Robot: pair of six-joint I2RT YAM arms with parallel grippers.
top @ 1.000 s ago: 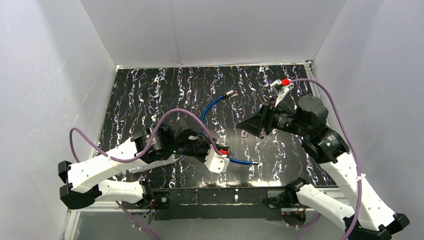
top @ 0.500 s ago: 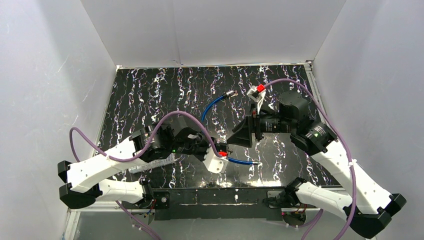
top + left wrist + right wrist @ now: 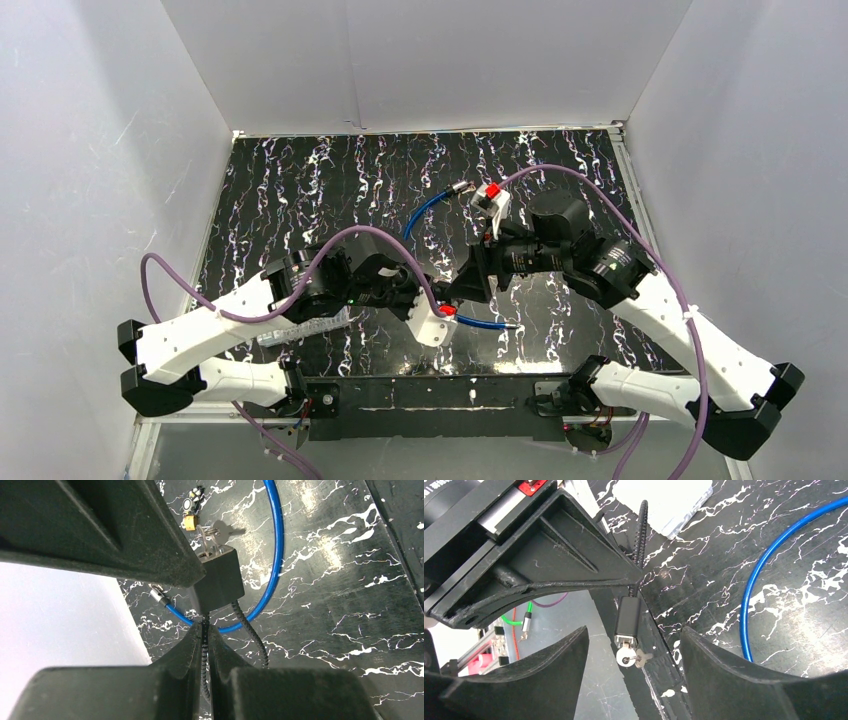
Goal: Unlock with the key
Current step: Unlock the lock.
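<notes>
My right pincer (image 3: 634, 630) has swung in from upper right, jaws wide, now flanking the lock (image 3: 629, 616) and key (image 3: 636, 657) at frame centre. My left pincer (image 3: 206, 630) clamps the lock's cable (image 3: 248, 627). Gripping the key looks next.

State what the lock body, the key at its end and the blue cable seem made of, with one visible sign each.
Lock body: probably metal under a matte black coating; flat dark faces, hardly any shine.
Key: bare silvery metal; it glints in the light.
Blue cable: likely a glossy plastic sheath, core unseen; smooth, with bright highlights along its curve.
</notes>
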